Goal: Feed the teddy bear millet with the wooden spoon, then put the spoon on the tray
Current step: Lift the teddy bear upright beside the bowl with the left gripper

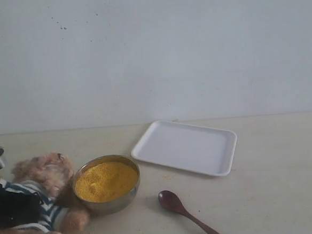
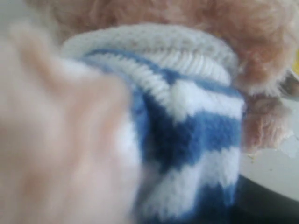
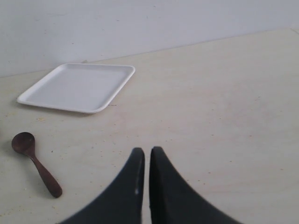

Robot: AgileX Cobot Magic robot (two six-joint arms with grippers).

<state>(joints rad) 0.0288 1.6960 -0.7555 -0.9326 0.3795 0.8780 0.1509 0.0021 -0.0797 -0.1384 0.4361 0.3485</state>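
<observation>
The teddy bear (image 1: 45,181) lies at the front left, head toward the metal bowl (image 1: 111,204) heaped with millet (image 1: 106,180). My left gripper (image 1: 13,206) is a black mass pressed over its striped shirt (image 2: 196,121), which bunches up and fills the left wrist view; the fingers themselves are hidden there. The wooden spoon (image 1: 185,211) (image 3: 35,167) lies flat on the table right of the bowl, handle toward the front edge. Behind it sits the white tray (image 1: 185,147) (image 3: 79,86), with nothing on it. My right gripper (image 3: 146,150) is shut on nothing, hovering over bare table well right of the spoon; the exterior view does not show it.
A plain pale wall runs behind the beige table (image 1: 279,188). Scattered yellow grains dot the tabletop (image 3: 210,121) near the spoon and tray. The bowl touches the bear's arm (image 1: 75,219).
</observation>
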